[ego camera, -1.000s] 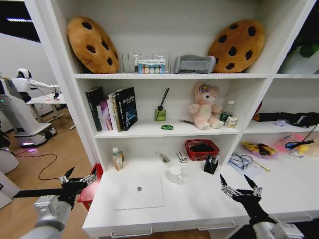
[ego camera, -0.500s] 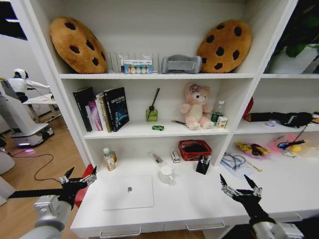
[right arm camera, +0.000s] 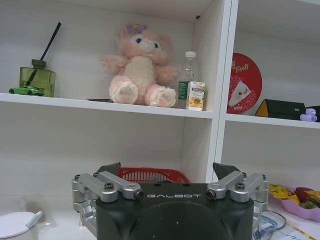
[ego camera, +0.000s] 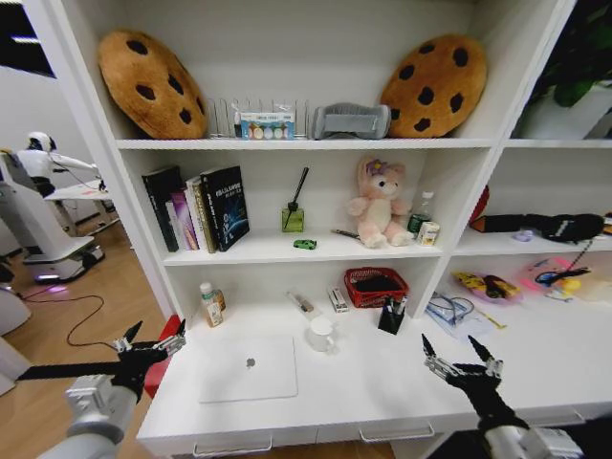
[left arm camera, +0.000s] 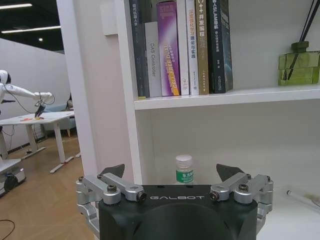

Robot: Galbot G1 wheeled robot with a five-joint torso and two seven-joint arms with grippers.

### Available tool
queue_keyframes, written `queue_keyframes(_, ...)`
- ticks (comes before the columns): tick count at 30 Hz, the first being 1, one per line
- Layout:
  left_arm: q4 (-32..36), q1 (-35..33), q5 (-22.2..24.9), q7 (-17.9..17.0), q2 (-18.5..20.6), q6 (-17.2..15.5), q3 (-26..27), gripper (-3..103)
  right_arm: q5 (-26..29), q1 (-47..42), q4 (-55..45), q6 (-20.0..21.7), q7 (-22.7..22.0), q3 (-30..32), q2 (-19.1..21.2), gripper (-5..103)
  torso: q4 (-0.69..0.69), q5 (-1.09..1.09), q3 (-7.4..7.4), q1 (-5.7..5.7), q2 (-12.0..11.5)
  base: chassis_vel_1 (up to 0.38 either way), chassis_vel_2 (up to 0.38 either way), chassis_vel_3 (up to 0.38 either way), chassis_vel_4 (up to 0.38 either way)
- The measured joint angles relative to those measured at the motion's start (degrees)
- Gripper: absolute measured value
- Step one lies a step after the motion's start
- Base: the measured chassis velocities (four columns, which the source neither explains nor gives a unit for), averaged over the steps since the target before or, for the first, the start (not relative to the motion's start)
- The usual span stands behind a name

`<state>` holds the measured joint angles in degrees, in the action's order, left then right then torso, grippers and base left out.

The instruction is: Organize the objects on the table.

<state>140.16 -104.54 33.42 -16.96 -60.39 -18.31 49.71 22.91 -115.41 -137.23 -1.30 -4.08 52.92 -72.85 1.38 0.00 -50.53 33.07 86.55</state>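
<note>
A tall white shelving unit (ego camera: pixel 316 143) fills the wall, and off its left side lie a wooden floor (ego camera: pixel 67 316), a pale wall and a small white table (ego camera: pixel 81 193).

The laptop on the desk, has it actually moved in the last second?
No. The laptop keeps its place below the white-capped bottle and left of the white mug; the whole view shifted, so the camera moved.

Closed silver laptop (ego camera: pixel 248 367) flat on white table (ego camera: pixel 382 382)
</note>
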Motion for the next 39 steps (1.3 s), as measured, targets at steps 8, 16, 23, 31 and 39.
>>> queue_keyframes(8,0.0,0.0,0.0,0.0,0.0,0.0,0.0,100,0.0,0.0,0.0,0.0,0.0,0.0,0.0,100,0.00,0.00,0.00,0.00,0.0,0.103,-0.075,-0.093,0.076)
queue_keyframes(16,0.0,0.0,0.0,0.0,0.0,0.0,0.0,100,0.0,0.0,0.0,0.0,0.0,0.0,0.0,100,0.00,-0.01,-0.01,-0.02,0.1,0.200,-0.202,-0.208,0.209)
queue_keyframes(23,0.0,0.0,0.0,0.0,0.0,0.0,0.0,100,0.0,0.0,0.0,0.0,0.0,0.0,0.0,100,0.00,0.04,-0.03,-0.01,0.1,0.277,-0.281,-0.297,0.279)
queue_keyframes(31,0.0,0.0,0.0,0.0,0.0,0.0,0.0,100,0.0,0.0,0.0,0.0,0.0,0.0,0.0,100,0.00,-0.02,-0.04,0.01,0.1,0.352,-0.362,-0.352,0.354)
queue_keyframes(39,0.0,0.0,0.0,0.0,0.0,0.0,0.0,100,0.0,0.0,0.0,0.0,0.0,0.0,0.0,100,-0.02,-0.06,-0.03,-0.02,0.1,0.365,-0.355,-0.348,0.339)
